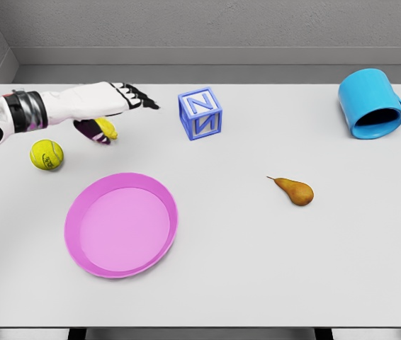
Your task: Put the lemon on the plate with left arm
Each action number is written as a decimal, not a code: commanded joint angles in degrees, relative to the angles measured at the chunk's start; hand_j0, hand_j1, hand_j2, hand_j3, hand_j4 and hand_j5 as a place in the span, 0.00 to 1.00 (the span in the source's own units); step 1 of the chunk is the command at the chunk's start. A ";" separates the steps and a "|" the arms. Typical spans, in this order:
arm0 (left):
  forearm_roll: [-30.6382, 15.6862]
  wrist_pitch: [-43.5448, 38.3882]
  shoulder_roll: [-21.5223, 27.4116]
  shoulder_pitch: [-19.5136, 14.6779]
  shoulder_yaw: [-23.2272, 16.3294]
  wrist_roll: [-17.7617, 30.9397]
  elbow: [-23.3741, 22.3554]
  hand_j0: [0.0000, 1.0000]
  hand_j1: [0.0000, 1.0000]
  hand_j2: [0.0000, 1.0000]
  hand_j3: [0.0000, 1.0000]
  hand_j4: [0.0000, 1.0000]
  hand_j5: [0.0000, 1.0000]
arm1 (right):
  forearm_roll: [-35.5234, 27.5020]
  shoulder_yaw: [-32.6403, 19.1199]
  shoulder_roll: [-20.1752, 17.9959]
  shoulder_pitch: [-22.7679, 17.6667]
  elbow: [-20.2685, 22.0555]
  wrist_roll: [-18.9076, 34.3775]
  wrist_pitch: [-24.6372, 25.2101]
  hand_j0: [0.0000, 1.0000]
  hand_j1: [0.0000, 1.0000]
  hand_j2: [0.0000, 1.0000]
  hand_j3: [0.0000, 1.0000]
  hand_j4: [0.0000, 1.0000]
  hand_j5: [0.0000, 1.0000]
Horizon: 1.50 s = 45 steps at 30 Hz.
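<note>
A small patch of bright yellow, the lemon [106, 128], is seen under the left hand [112, 106] at the far left of the table [257, 269]. Only its rounded end shows; the rest is covered by the palm and by a dark thumb curled beside it. The hand is reached over it from the left edge, with the dark fingertips [144, 101] stretched out to the right. Whether the lemon is actually gripped or only lies beneath the hand cannot be told, and it cannot be told whether it is lifted off the table.

The plate [121, 224], pink and round with a raised rim, lies below the hand and apart from it, nearer the front edge. The forearm is cut off by the left border of the picture.

One of each thing is counted: one lemon, one plate, one yellow tennis ball [47, 154] just left of the plate's far side, one blue letter block [200, 113], one brown pear [294, 190], and one blue mug [372, 103] lying on its side at the far right.
</note>
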<state>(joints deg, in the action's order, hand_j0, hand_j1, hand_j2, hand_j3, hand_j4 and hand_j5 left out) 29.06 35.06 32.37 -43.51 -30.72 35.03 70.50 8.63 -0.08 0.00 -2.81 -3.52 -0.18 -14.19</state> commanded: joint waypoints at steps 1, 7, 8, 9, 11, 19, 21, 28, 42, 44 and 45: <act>3.55 -1.65 -2.31 -0.09 0.13 -0.03 -5.11 1.00 1.00 1.00 1.00 1.00 1.00 | -0.01 -0.01 0.00 0.00 0.00 0.01 0.04 1.00 1.00 1.00 1.00 1.00 1.00; 4.60 -6.31 -3.63 -0.79 0.31 -0.03 -8.71 1.00 1.00 1.00 1.00 1.00 1.00 | -0.01 -0.01 0.00 0.00 0.00 0.01 0.04 1.00 1.00 1.00 1.00 1.00 1.00; 5.92 -7.54 -3.89 -0.79 0.57 -0.03 -8.98 1.00 1.00 1.00 1.00 1.00 1.00 | -0.01 -0.01 0.00 0.00 0.00 0.01 0.04 1.00 1.00 1.00 1.00 1.00 1.00; 5.92 -7.72 -3.81 -0.79 0.66 -0.03 -8.89 1.00 1.00 1.00 1.00 1.00 1.00 | -0.01 0.08 0.00 0.00 0.00 0.01 0.04 1.00 1.00 1.00 1.00 1.00 1.00; 5.48 -7.72 -3.45 -0.88 0.66 -0.03 -8.71 1.00 1.00 1.00 1.00 1.00 1.00 | -0.01 -0.01 0.00 0.00 0.00 0.01 -0.05 1.00 1.00 1.00 1.00 1.00 1.00; 3.29 -6.75 -1.78 -1.49 0.13 -0.03 -7.92 1.00 1.00 1.00 1.00 1.00 1.00 | -0.01 -0.01 0.00 0.00 0.00 0.01 0.04 1.00 1.00 1.00 1.00 1.00 1.00; 3.46 -6.75 -1.78 -2.11 -0.13 -0.03 -8.10 1.00 1.00 1.00 1.00 1.00 1.00 | -0.01 -0.01 0.00 0.00 0.00 0.01 0.04 1.00 1.00 1.00 1.00 1.00 1.00; 3.37 -7.10 0.41 -3.25 -1.18 -0.03 -8.18 1.00 1.00 1.00 1.00 1.00 1.00 | -0.01 -0.01 0.00 0.00 0.00 0.01 0.04 1.00 1.00 1.00 1.00 1.00 1.00; 3.55 -7.63 -0.11 -4.13 -5.32 -0.03 -11.26 1.00 1.00 1.00 1.00 1.00 1.00 | -0.01 -0.01 0.00 0.00 0.00 0.01 -0.05 1.00 1.00 1.00 1.00 1.00 1.00; 3.55 -7.72 -0.20 -4.22 -5.32 -0.03 -11.70 1.00 1.00 1.00 1.00 1.00 1.00 | -0.01 -0.01 0.00 0.00 0.00 0.01 0.04 1.00 1.00 1.00 1.00 1.00 1.00; 3.55 -7.72 -0.38 -4.22 -5.41 -0.03 -11.88 1.00 1.00 1.00 1.00 1.00 1.00 | -0.01 -0.01 0.00 0.00 0.00 0.01 0.04 1.00 1.00 1.00 1.00 1.00 1.00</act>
<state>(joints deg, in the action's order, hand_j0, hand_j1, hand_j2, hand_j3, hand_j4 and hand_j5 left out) 32.87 27.50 32.05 -47.72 -36.09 35.03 59.01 8.63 -0.08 0.00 -2.81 -3.52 -0.18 -14.18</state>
